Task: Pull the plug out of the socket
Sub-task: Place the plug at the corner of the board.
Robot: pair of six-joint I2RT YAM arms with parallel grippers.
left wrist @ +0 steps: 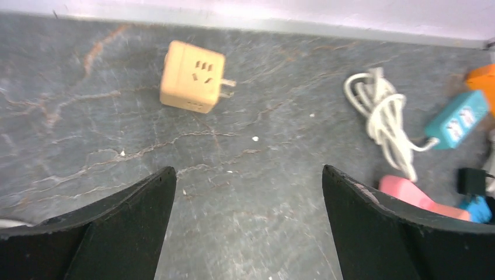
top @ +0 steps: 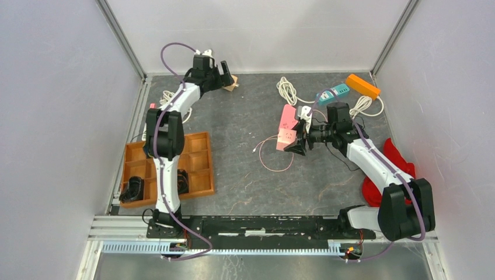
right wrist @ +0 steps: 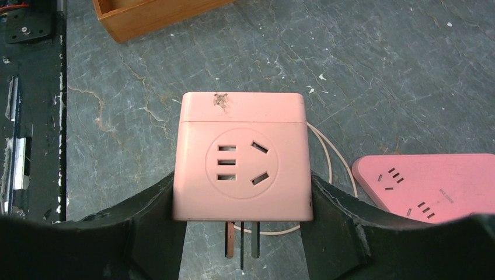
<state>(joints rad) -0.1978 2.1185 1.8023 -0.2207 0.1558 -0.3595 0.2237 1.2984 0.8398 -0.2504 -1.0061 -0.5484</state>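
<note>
Sitting well behind the left gripper (left wrist: 248,175), near that arm's base, a wooden tray (top: 197,158) holds one black item (top: 133,188) in its near-left compartment and another (top: 182,181) half hidden by the arm. The left gripper hangs released, fingers spread wide over bare desk (left wrist: 87,134); a tan cube adapter (left wrist: 192,77) lies ahead of it, slightly left. The right gripper (right wrist: 242,192) is clenched on the pink plug (right wrist: 242,157), prongs free, apart from the pink socket strip (right wrist: 429,186) lying just to its right.
</note>
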